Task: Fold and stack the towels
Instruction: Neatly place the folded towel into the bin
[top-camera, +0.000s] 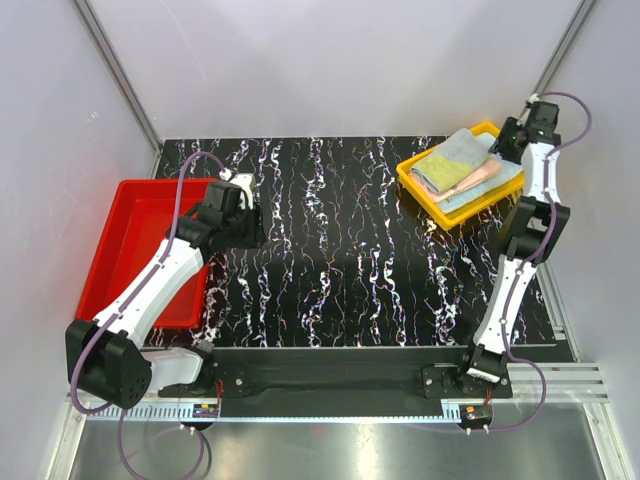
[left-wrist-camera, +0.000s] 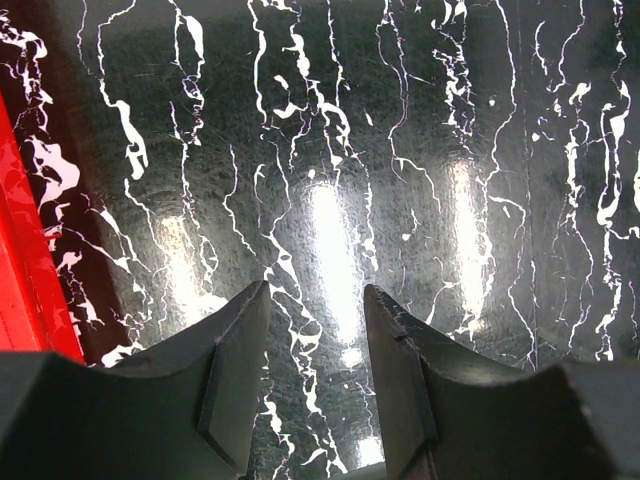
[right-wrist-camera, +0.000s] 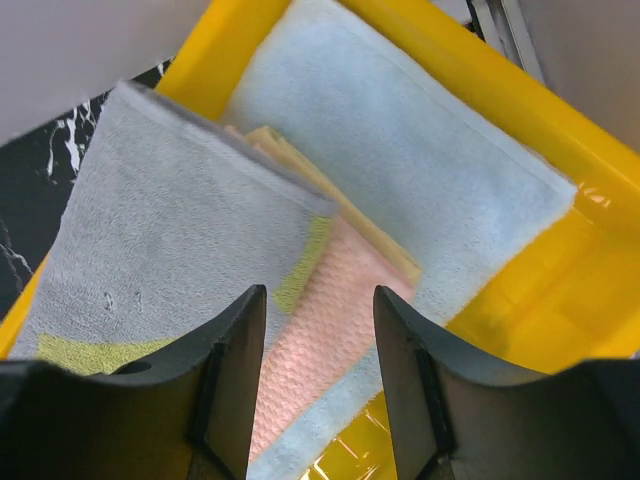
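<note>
Several towels (top-camera: 462, 168) lie piled loosely in the yellow tray (top-camera: 420, 195) at the upper right of the top view. The right gripper (top-camera: 515, 135) hangs at the tray's far corner. The left gripper (top-camera: 243, 222) is over the table (top-camera: 340, 250) beside the red tray (top-camera: 130, 240).

Left wrist view: jaws part open with nothing between them. Only marbled table below, and a red tray edge at far left.

Right wrist view: the right gripper's jaws are part open and empty, above the pile. The grey-green towel (right-wrist-camera: 170, 240) is on top at left, the peach-pink towel (right-wrist-camera: 320, 340) is under it, and the light blue towel (right-wrist-camera: 420, 170) is lowest. I judge them light, limp and not slippery. I'd pinch the grey-green towel's exposed corner or edge, since it will drape.

The yellow-green towel (right-wrist-camera: 85, 350) shows as a large patch in the top view. I can't count the layers, and the lower frame is blocked by the fingers.
</note>
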